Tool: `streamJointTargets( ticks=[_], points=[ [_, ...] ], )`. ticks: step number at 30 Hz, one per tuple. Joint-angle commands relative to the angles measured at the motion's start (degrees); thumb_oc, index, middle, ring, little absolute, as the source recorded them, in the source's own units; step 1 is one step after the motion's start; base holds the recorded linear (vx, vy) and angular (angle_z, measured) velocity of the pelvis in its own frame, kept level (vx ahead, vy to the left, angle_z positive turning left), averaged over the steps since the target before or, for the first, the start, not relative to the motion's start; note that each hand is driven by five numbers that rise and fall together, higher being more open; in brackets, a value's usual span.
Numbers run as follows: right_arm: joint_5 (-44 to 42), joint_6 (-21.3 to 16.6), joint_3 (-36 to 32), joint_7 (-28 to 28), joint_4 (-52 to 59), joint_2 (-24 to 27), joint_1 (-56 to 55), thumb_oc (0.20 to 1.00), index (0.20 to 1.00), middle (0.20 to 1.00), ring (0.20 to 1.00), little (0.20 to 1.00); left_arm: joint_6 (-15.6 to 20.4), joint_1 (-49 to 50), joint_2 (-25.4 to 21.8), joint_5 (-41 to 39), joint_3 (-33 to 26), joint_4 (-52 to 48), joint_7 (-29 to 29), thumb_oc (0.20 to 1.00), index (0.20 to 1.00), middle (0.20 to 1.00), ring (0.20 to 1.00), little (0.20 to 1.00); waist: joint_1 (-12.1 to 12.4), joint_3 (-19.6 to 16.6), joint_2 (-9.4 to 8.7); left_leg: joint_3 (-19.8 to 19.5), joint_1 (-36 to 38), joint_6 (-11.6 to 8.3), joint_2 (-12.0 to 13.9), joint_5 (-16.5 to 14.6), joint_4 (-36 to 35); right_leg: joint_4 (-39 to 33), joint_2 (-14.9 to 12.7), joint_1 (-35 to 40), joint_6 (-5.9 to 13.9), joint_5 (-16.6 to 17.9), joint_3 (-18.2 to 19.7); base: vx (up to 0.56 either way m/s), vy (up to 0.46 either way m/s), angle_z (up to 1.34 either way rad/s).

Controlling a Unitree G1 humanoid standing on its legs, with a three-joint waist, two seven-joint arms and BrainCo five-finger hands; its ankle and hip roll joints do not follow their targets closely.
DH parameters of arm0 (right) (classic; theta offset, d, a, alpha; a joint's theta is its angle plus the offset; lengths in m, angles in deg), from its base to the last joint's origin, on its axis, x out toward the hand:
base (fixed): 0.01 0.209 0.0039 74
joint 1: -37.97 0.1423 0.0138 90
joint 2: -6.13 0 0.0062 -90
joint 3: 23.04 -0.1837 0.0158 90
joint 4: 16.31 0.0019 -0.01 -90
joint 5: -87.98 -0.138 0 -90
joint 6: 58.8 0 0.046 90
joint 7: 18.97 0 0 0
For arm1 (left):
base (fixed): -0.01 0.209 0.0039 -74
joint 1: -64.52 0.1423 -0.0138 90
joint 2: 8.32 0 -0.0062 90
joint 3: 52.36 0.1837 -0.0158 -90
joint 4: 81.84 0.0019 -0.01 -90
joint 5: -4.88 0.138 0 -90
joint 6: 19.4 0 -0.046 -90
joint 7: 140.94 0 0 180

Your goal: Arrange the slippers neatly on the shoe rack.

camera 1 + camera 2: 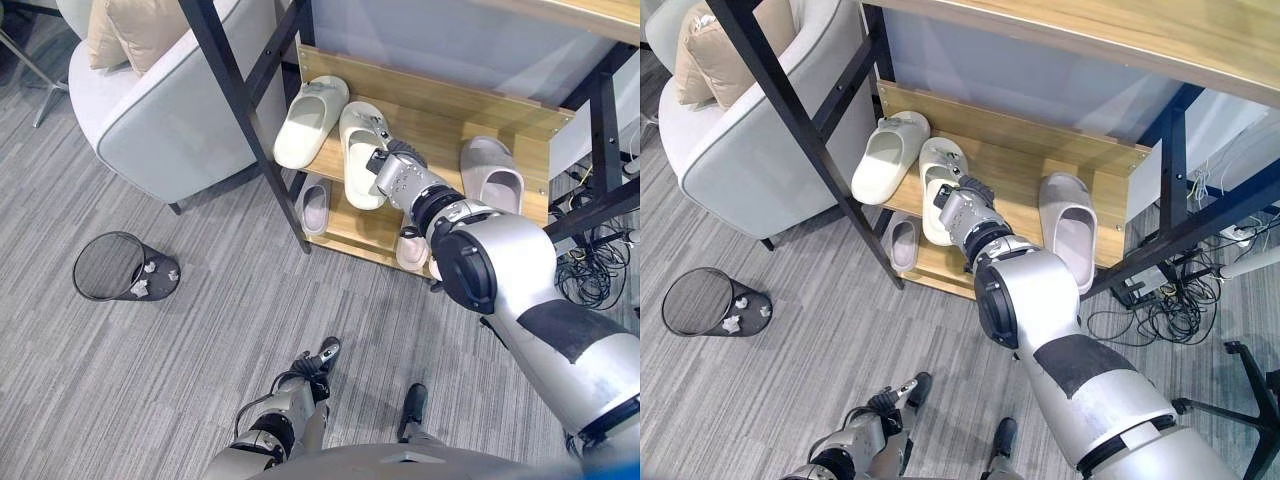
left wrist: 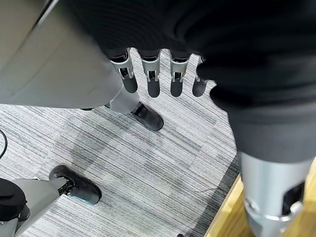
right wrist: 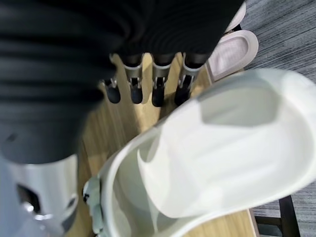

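The wooden shoe rack (image 1: 430, 100) carries two cream slippers on its upper shelf, one (image 1: 310, 120) at the left and a second (image 1: 358, 150) beside it. A grey slipper (image 1: 490, 175) lies at the right end. Two pinkish slippers (image 1: 315, 205) (image 1: 410, 250) sit on the lower shelf. My right hand (image 1: 400, 180) reaches over the shelf against the second cream slipper (image 3: 232, 148); its fingers (image 3: 158, 94) hang relaxed beside the slipper, above the wood, not curled round it. My left hand (image 1: 300, 385) hangs low over the carpet, fingers (image 2: 154, 84) relaxed, holding nothing.
A black slanted frame post (image 1: 250, 110) crosses in front of the rack's left end. A grey armchair (image 1: 170, 110) stands to the left, a black mesh bin (image 1: 110, 265) on the carpet below it. Loose cables (image 1: 590, 260) lie right of the rack.
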Motion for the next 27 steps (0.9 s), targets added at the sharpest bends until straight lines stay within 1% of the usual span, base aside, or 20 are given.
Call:
streamJointTargets(
  ticks=[1,4,5,7,8,9,11,12,13,15,16,17,21,22,25,27],
  points=[
    [3.00,-2.74,-2.15,-0.25,0.08,1.76,4.77,1.000,1.000,1.000,1.000,1.000,-0.03,-3.07,4.28,-0.49,0.47,1.15,-1.59,1.000,1.000,1.000,1.000,1.000,0.54,5.48,-0.21,0.84,7.72,2.80,-1.78,-3.83,-3.14,1.26,-1.15,7.38,4.79,-5.24,-0.48,-0.02,0.018,-0.18],
    [3.89,-1.90,-0.95,0.26,4.75,-2.17,2.44,1.000,1.000,1.000,1.000,1.000,-0.46,-2.53,4.49,-1.93,0.26,0.95,-2.56,1.000,1.000,1.000,1.000,1.000,-0.34,5.41,-0.15,1.57,8.35,2.81,-1.29,-4.03,-3.14,1.73,-1.12,7.29,4.68,-5.24,0.22,-0.01,0.006,-0.03],
    [3.88,-1.78,-0.76,0.08,5.13,-2.39,2.11,1.000,1.000,1.000,1.000,1.000,-0.52,-2.39,4.55,-1.96,0.21,0.86,-2.60,1.000,1.000,1.000,1.000,1.000,-0.36,5.34,-0.11,1.64,8.42,2.81,-1.27,-4.06,-3.14,1.77,-1.12,7.30,4.67,-5.26,0.31,0.01,0.020,-0.05],
    [6.59,-1.34,1.33,-0.12,11.36,-5.93,-1.49,1.000,1.000,1.000,1.000,1.000,-0.69,-2.28,4.90,-2.87,0.21,1.23,-3.34,1.000,1.000,1.000,1.000,1.000,-1.01,4.98,-0.13,2.29,9.36,2.86,-0.99,-4.33,-3.14,2.05,-1.04,7.53,4.56,-5.25,1.03,0.01,0.023,-0.12],
    [7.54,-1.18,1.78,-0.45,13.23,-6.90,-2.86,1.000,1.000,1.000,1.000,1.000,-0.68,-2.18,5.08,-3.17,0.25,1.21,-3.49,1.000,1.000,1.000,1.000,1.000,-1.16,4.82,-0.05,2.47,9.63,2.90,-0.87,-4.42,-3.14,2.12,-1.00,7.65,4.51,-5.24,1.27,0.03,0.019,-0.16],
    [8.89,-0.67,2.73,-1.48,17.06,-8.74,-5.65,1.000,1.000,1.000,1.000,1.000,-1.10,-1.88,5.33,-3.83,0.40,0.57,-3.65,1.000,1.000,1.000,1.000,1.000,-1.44,4.54,-0.06,2.81,10.17,2.97,-0.68,-4.65,-3.14,2.26,-0.98,7.98,4.48,-5.28,1.64,0.03,0.017,-0.12],
    [9.26,0.27,3.59,-1.51,20.23,-10.24,-8.18,1.000,1.000,1.000,1.000,1.000,-1.44,-1.66,5.59,-4.41,0.82,0.16,-4.00,1.000,1.000,1.000,1.000,1.000,-1.77,4.30,0.06,3.13,10.73,3.00,-0.52,-4.86,-3.14,2.48,-1.02,8.10,4.41,-5.41,2.01,0.03,0.021,-0.10],
    [10.11,1.78,5.56,-0.87,25.30,-11.79,-11.99,1.000,1.000,1.000,1.000,1.000,-1.95,-1.75,5.79,-5.31,1.06,-0.23,-4.65,1.000,1.000,1.000,1.000,1.000,-2.05,4.18,0.15,3.39,11.24,3.01,-0.40,-4.99,-3.14,2.54,-0.97,8.37,4.29,-5.61,2.37,0.02,0.020,-0.19],
    [10.08,1.94,5.84,-0.96,25.66,-11.87,-12.36,1.000,1.000,1.000,1.000,1.000,-2.00,-1.66,5.85,-5.35,1.05,-0.28,-4.69,1.000,1.000,1.000,1.000,1.000,-2.08,4.14,0.21,3.41,11.29,3.01,-0.40,-5.01,-3.14,2.54,-0.97,8.40,4.29,-5.62,2.39,0.02,0.016,-0.20],
    [9.93,3.63,7.20,-0.16,29.69,-13.50,-15.94,1.000,1.000,1.000,1.000,1.000,-2.58,-1.72,6.08,-6.02,1.61,-0.78,-5.49,1.000,1.000,1.000,1.000,1.000,-2.23,4.04,0.19,3.50,11.61,3.07,-0.29,-5.16,-3.14,2.43,-0.91,8.72,4.17,-5.72,2.52,0.01,0.005,-0.10],
    [10.23,5.14,9.07,0.16,32.47,-14.76,-19.74,1.000,1.000,1.000,1.000,1.000,-2.97,-1.89,6.41,-6.84,2.03,-0.79,-6.47,1.000,1.000,1.000,1.000,1.000,-2.39,3.94,0.29,3.64,11.90,3.12,-0.22,-5.26,-3.14,2.31,-0.85,8.94,4.12,-5.75,2.69,0.00,0.006,-0.04],
    [10.01,5.71,9.48,0.28,33.40,-15.45,-21.70,1.000,1.000,1.000,1.000,1.000,-3.13,-2.39,6.63,-7.29,2.15,-0.87,-7.09,1.000,1.000,1.000,1.000,1.000,-2.46,3.89,0.32,3.67,11.92,3.14,-0.25,-5.27,-3.14,2.23,-0.74,8.96,4.13,-5.72,2.73,0.00,0.000,0.00],
    [9.19,6.42,10.89,1.42,34.68,-16.90,-24.99,1.000,1.000,1.000,1.000,1.000,-3.24,-2.89,6.80,-7.82,2.57,-0.91,-8.12,1.000,1.000,1.000,1.000,1.000,-2.34,3.96,0.11,3.63,11.68,3.11,-0.14,-5.16,-3.14,2.11,-0.58,8.92,4.08,-5.66,2.89,0.00,0.000,0.00],
    [7.66,6.64,11.88,1.91,36.75,-18.12,-27.66,1.000,1.000,1.000,1.000,1.000,-3.51,-2.98,6.67,-8.21,2.69,-0.87,-8.94,1.000,1.000,1.000,1.000,1.000,-2.29,4.13,-0.31,3.70,11.63,3.04,0.08,-5.25,-3.14,2.11,-0.54,8.85,4.09,-5.52,3.01,0.00,0.000,0.00],
    [8.66,6.95,17.20,3.39,41.75,-18.08,-37.16,1.000,1.000,1.000,1.000,1.000,-3.96,-2.18,6.82,-9.33,2.76,-1.69,-10.17,1.000,1.000,1.000,1.000,1.000,-2.51,2.99,-0.58,3.69,12.26,3.09,0.36,-5.67,-3.14,1.86,-0.30,9.54,3.97,-5.51,3.14,0.04,-0.008,0.00],
    [8.63,7.37,18.76,4.88,43.05,-18.81,-39.72,1.000,1.000,1.000,1.000,1.000,-4.07,-1.82,6.81,-9.48,2.92,-2.07,-10.89,1.000,1.000,1.000,1.000,1.000,-2.52,2.52,-0.70,3.66,12.76,3.14,0.47,-5.97,-3.14,2.13,-0.14,9.68,3.85,-5.92,3.20,0.05,0.005,-0.07]
  ],
)
